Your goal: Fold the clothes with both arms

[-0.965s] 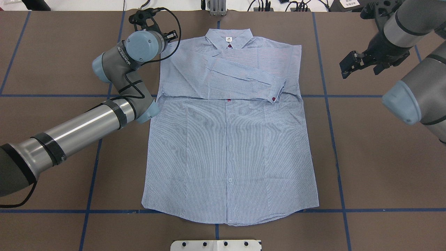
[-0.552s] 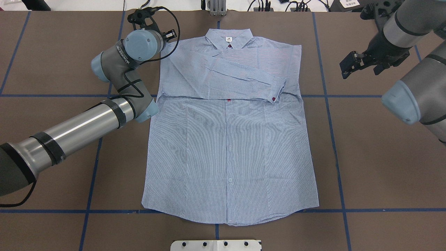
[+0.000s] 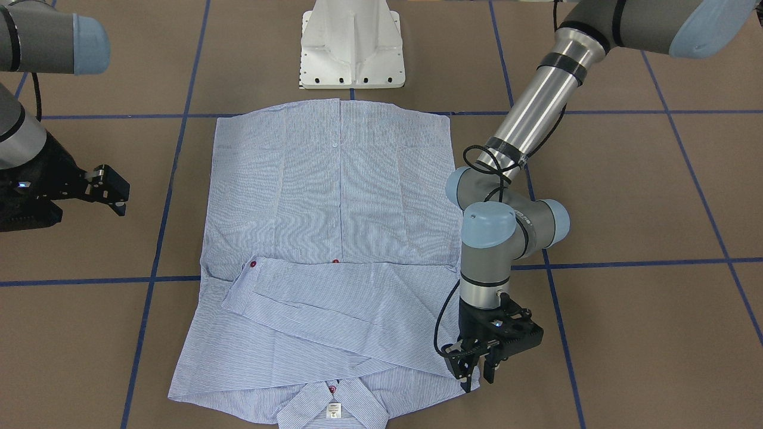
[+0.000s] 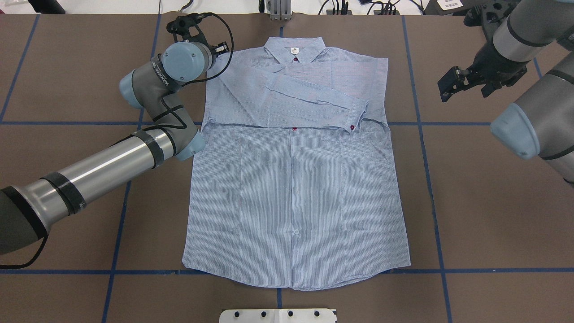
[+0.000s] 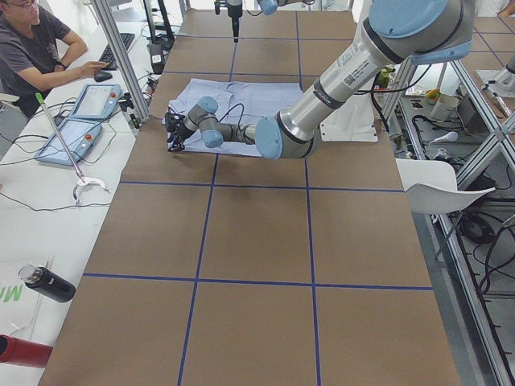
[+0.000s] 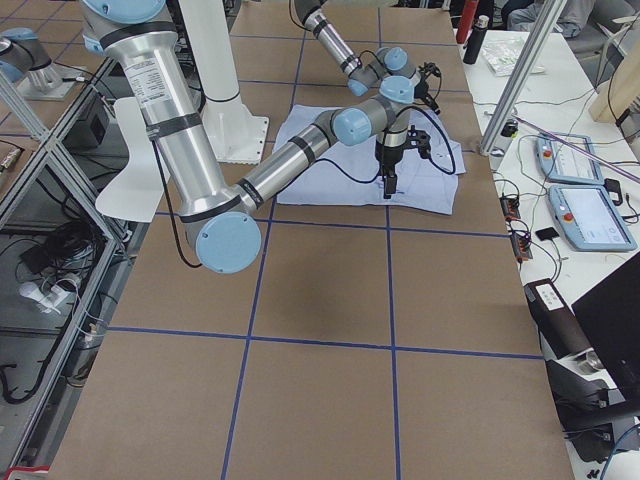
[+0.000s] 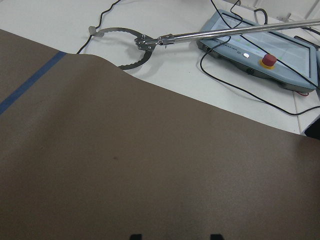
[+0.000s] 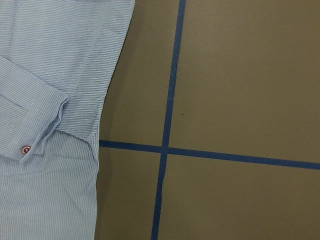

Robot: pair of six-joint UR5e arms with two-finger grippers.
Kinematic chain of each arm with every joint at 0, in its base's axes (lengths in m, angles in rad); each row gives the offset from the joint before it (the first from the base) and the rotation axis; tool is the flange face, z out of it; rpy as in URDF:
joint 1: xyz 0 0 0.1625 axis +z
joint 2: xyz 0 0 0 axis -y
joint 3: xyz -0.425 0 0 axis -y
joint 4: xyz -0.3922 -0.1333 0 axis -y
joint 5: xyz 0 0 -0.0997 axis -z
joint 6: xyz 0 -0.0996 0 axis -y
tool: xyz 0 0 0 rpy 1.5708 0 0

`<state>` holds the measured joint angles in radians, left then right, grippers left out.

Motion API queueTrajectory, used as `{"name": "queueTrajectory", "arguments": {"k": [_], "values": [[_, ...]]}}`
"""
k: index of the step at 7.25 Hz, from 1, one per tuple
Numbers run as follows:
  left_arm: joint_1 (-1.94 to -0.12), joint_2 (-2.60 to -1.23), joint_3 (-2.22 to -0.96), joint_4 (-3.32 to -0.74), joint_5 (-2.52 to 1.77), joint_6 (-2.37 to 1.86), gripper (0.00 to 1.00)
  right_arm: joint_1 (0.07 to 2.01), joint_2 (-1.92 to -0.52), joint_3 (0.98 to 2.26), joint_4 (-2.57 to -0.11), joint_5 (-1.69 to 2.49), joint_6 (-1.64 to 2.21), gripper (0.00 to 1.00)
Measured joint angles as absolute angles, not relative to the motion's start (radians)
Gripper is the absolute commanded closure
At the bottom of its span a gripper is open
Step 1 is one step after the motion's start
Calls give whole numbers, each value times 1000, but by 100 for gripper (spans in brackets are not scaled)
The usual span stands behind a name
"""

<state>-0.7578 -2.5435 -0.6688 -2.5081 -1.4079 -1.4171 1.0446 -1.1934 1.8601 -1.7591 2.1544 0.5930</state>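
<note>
The light blue striped shirt (image 4: pixel 296 188) lies flat and buttoned on the brown table, collar at the far side, both sleeves folded across the chest. A cuff with a red button (image 4: pixel 352 128) rests near its right side. My left gripper (image 3: pixel 477 372) stands open, pointing down just outside the shirt's shoulder corner by the collar (image 3: pixel 331 405), holding nothing. The left wrist view shows bare table, both spread fingertips (image 7: pixel 215 236) and the cluttered white desk beyond. My right gripper (image 4: pixel 446 87) hovers open over bare table to the right of the shirt (image 8: pixel 50 75).
The white pedestal base (image 3: pixel 351 47) stands at the near table edge by the shirt hem. Blue tape lines (image 4: pixel 421 134) grid the table. Beyond the far edge lie a teach pendant (image 7: pixel 260 47) and a metal grabber tool (image 7: pixel 150 42). A person (image 5: pixel 32 48) sits there.
The left wrist has shifted only slightly beside the shirt's shoulder. The right gripper has stayed almost still. The shirt has not moved.
</note>
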Motion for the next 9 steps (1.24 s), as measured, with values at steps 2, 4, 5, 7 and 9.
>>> {"name": "queueTrajectory", "arguments": {"k": [2,4,5,7,9], "values": [[-753,-2543,-670,-2508,-1406,-1415,100,1045,-1193,1859,-1758,2154,593,0],[-767,-2540,-672,-2507,-1404,-1414,100,1045,-1192,1859,-1758,2154,593,0],[-782,-2530,-676,-2506,-1404,-1413,100,1045,-1192,1858,-1758,2154,593,0],[-795,-2512,-683,-2506,-1404,-1414,85,1045,-1192,1851,-1744,2154,593,0],[-798,-2509,-693,-2507,-1406,-1406,1,1046,-1193,1845,-1739,2154,593,0]]}}
